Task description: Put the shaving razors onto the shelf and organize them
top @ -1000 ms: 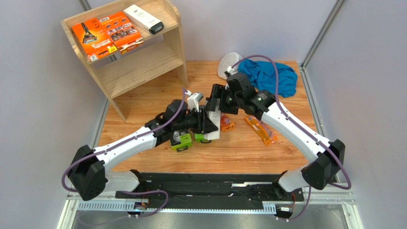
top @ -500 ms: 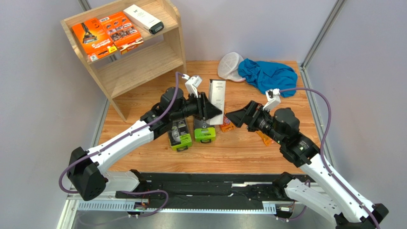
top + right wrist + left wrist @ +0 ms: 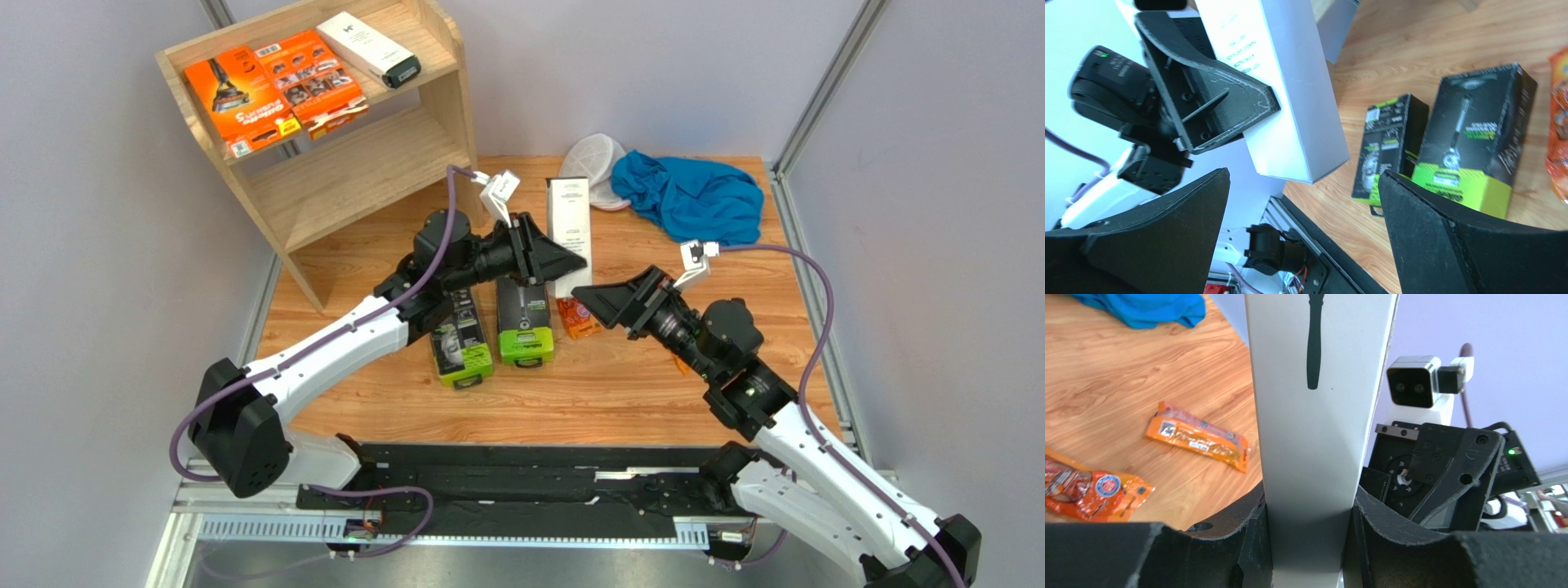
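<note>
My left gripper (image 3: 552, 260) is shut on a slim white razor box (image 3: 568, 221) and holds it above the floor; the box (image 3: 1315, 416) fills the left wrist view between the jaws. My right gripper (image 3: 599, 298) is open and empty, close to the right of the box (image 3: 1284, 92). Two black-and-lime-green packs (image 3: 524, 321) (image 3: 464, 346) lie below the left arm. A small orange packet (image 3: 577, 319) lies beside them; the other one (image 3: 1198, 435) shows in the left wrist view. The shelf (image 3: 368, 165) holds two flat orange packs (image 3: 239, 98) (image 3: 310, 76) and a white box (image 3: 368, 47) on top.
A blue cloth (image 3: 687, 196) and a white mesh cap (image 3: 591, 165) lie at the back right. Grey walls close in the left and right sides. The shelf's lower tier is bare. A black rail (image 3: 540, 484) runs along the near edge.
My left gripper has lifted the white box and carried it up and to the right. My right arm has drawn back from it to the right, jaws open.
</note>
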`<action>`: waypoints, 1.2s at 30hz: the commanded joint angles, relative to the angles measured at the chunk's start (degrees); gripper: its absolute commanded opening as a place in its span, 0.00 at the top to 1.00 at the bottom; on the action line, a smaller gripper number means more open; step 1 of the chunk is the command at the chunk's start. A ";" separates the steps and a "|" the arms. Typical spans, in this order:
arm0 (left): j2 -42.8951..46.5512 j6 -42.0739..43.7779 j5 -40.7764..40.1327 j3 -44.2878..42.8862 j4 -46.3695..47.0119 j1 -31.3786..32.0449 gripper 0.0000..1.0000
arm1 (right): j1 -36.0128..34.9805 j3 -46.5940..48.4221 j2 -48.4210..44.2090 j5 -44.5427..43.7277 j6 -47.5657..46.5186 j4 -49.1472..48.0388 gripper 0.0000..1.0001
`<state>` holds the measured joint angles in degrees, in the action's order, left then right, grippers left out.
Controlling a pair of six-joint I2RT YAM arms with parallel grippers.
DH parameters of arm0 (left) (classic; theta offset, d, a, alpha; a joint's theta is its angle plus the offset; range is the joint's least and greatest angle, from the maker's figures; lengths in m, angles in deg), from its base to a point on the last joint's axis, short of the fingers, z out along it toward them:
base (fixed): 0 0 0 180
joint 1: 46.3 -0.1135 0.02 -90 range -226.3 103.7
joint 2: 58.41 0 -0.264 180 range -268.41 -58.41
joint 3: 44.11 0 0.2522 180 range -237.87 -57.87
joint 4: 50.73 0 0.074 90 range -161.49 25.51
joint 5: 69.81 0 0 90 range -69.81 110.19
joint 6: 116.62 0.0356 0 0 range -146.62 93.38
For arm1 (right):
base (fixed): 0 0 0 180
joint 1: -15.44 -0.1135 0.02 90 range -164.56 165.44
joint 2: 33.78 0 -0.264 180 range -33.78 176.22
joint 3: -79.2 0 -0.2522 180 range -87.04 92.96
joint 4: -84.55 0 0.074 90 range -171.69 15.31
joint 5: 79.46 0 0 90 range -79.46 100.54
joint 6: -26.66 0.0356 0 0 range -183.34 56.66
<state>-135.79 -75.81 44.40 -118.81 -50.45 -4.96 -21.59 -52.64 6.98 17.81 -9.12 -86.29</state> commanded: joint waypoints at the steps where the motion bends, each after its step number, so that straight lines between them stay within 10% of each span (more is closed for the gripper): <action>1: -0.66 -4.42 6.10 -2.33 11.00 -2.23 1.00 | 0.12 -1.77 -1.11 -1.02 1.15 -11.82 0.09; 19: -8.05 -19.54 15.52 -0.84 31.83 -4.16 1.00 | 2.06 -2.23 1.70 -2.44 -3.32 -22.65 0.17; 32: -8.84 -22.62 15.17 0.22 35.62 -4.08 1.00 | 4.16 -1.52 8.03 3.98 0.19 -28.80 0.46; 36: -9.36 -22.88 14.99 -0.22 35.53 -4.16 1.00 | 4.08 -1.17 7.76 4.16 0.10 -28.27 0.71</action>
<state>-145.54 -97.73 59.20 -118.12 -20.52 -9.37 -17.73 -55.60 14.71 20.72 -8.66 -112.58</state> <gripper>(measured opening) 0.444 0.418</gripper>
